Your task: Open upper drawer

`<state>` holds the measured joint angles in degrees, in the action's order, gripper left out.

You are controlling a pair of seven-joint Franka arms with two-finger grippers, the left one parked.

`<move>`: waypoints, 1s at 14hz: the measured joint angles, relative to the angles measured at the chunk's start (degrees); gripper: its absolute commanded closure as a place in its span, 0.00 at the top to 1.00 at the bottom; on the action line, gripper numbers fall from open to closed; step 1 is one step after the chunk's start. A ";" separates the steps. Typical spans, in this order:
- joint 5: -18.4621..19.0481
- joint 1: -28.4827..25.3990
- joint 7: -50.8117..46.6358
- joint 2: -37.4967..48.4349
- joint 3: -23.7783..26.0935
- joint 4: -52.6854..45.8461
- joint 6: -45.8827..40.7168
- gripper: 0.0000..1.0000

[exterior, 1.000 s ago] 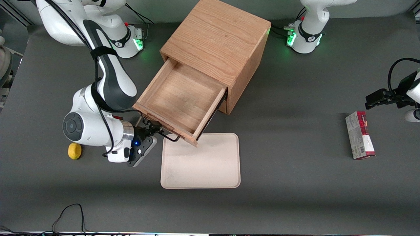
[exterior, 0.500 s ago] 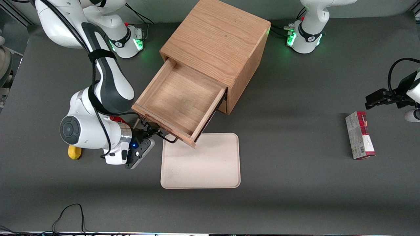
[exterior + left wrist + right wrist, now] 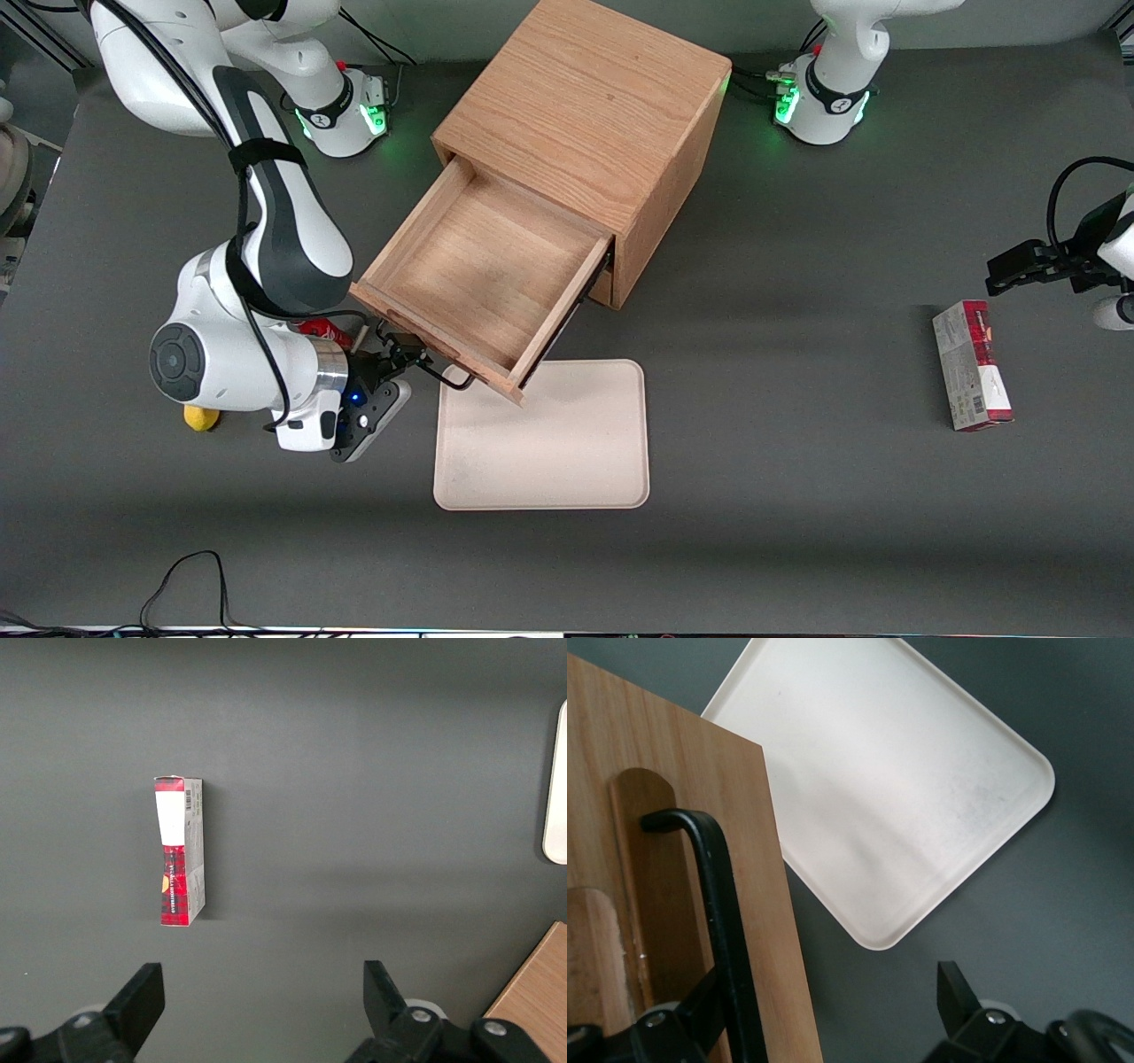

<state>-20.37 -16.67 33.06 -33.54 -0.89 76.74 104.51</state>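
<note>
The upper drawer point(image 3: 483, 283) stands pulled well out of the cabinet point(image 3: 589, 115) over the tray point(image 3: 567, 443) — the pincer point(image 3: 416, 359) hooks its handle point(image 3: 722, 904), fingers spread. Judged nearly done; next, withdraw.

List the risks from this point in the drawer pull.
1. The upper drawer already sticks far out of the cabinet. More pulling might take it off its runners or tip it.
2. The pincer is open and only hooks the black handle, so the bar may slip out.
3. The drawer's front corner overhangs the tray. If it sags, it could strike the tray.
</note>
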 measured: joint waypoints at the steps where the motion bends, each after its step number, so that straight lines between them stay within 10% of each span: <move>1: -0.01 0.06 0.03 -0.24 0.02 -0.39 -0.31 1.00; 14: -0.12 1.75 0.05 -0.45 0.22 -5.67 -5.57 1.00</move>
<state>-20.49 -14.92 33.11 -33.99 -0.67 71.07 98.94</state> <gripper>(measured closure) 0.000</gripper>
